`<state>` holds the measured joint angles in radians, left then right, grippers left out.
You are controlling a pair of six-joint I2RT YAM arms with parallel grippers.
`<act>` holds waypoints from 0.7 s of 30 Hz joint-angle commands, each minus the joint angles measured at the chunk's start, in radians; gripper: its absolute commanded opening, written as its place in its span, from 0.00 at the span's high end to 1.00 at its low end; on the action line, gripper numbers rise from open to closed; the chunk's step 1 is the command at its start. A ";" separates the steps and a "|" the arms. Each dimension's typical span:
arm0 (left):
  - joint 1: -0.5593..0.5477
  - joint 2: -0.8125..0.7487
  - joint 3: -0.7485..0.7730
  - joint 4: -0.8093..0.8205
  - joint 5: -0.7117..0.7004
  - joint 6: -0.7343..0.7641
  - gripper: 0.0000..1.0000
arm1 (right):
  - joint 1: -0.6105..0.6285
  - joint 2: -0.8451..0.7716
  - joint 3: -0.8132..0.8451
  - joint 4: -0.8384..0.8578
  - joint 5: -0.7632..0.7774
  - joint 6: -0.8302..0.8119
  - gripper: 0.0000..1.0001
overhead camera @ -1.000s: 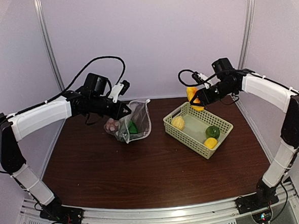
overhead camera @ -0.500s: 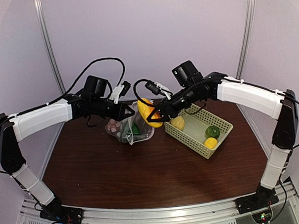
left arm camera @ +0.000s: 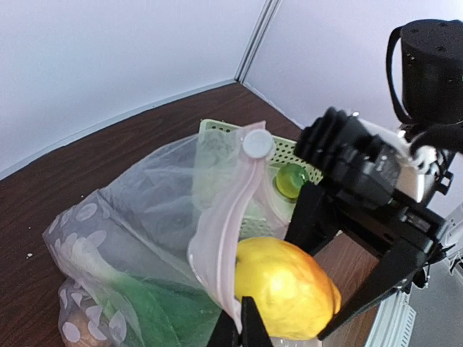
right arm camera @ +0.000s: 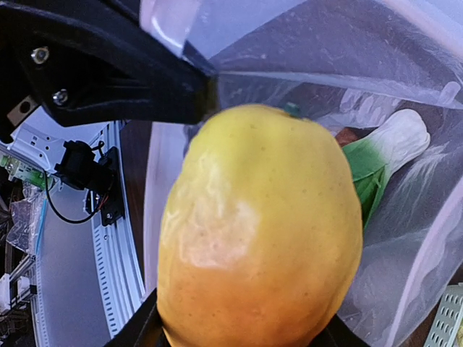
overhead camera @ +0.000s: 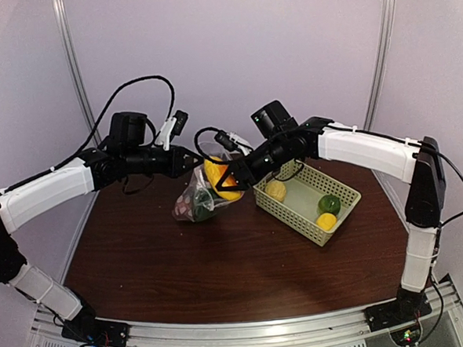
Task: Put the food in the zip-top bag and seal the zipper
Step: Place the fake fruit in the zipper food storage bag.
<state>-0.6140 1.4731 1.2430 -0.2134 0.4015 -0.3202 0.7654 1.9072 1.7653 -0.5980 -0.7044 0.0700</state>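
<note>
My left gripper is shut on the pale zipper strip of the clear dotted zip-top bag and holds its mouth up and open. The bag holds a green vegetable, a white-green leek and a brownish piece. My right gripper is shut on a large yellow-orange fruit, which sits at the bag's mouth, right beside the left fingers. The fruit fills the right wrist view and also shows in the left wrist view.
A pale green mesh basket stands right of the bag. It holds a yellow lemon, a green fruit and another yellow piece. White walls close the back and sides.
My right gripper has carried the yellow-orange fruit left from above the basket to the bag's mouth. My left gripper has lifted the bag's mouth edge higher.
</note>
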 commanded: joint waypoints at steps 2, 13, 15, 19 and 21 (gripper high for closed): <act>-0.001 -0.007 -0.006 0.099 0.085 -0.031 1.00 | 0.002 -0.014 -0.007 0.029 0.137 0.046 0.63; -0.001 0.022 -0.009 0.110 0.113 -0.045 1.00 | 0.015 0.081 0.169 -0.039 0.214 0.073 0.44; -0.001 0.020 -0.011 0.110 0.102 -0.046 1.00 | 0.022 0.082 0.174 -0.049 0.193 0.061 0.34; -0.001 0.018 -0.012 0.107 0.087 -0.043 1.00 | 0.027 0.054 0.176 -0.070 0.181 0.030 0.24; -0.001 0.021 -0.013 0.105 0.084 -0.045 1.00 | 0.026 0.033 0.173 -0.076 0.192 0.014 0.20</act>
<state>-0.6144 1.4902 1.2373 -0.1600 0.4896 -0.3599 0.7849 1.9759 1.9198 -0.6453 -0.5179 0.1154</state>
